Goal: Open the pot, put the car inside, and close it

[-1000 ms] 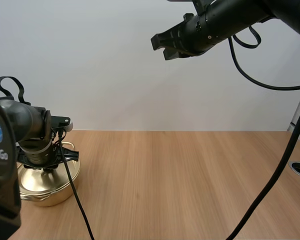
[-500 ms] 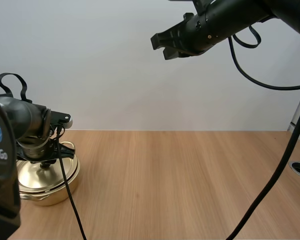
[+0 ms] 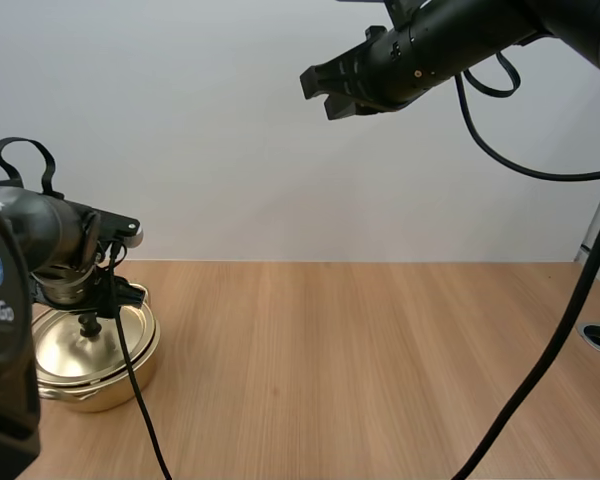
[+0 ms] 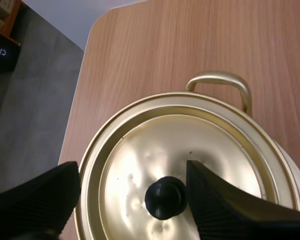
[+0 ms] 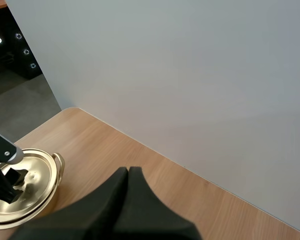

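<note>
Hovering my left gripper (image 4: 135, 197) over pot (image 4: 220, 80) lid (image 4: 200, 145), fingers (image 4: 35, 200) apart either side of knob (image 4: 165, 198); right gripper (image 3: 325, 92) high above table, fingers pressed together.

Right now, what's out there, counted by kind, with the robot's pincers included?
Pots: 1, the gold pot
Lids: 1, the gold lid sitting on it
Grippers: 2, the left gripper open over the lid's black knob, the right gripper shut, high over the table
Total: 4
</note>
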Robot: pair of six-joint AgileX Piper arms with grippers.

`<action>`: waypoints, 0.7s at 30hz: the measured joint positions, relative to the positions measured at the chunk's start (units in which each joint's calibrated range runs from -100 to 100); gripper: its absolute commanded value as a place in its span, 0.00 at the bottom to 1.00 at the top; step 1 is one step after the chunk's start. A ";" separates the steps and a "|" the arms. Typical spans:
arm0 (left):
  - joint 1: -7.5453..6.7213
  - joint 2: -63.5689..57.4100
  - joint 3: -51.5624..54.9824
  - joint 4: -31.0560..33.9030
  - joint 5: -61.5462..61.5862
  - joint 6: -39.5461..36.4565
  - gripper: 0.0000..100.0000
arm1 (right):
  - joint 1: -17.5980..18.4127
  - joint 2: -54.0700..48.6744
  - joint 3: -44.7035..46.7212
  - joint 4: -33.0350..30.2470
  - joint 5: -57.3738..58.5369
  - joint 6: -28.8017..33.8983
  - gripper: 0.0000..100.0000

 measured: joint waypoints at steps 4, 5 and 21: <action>0.00 -1.71 -1.20 -1.44 2.30 0.00 0.99 | 0.00 0.00 0.00 0.00 0.06 0.00 0.00; 0.00 -2.23 -1.35 -1.57 1.98 0.72 0.99 | 0.00 0.00 0.00 0.00 0.06 0.00 0.00; 0.00 -9.54 -13.67 -2.99 10.28 8.60 1.00 | 0.00 0.00 0.00 -6.96 1.67 4.68 0.00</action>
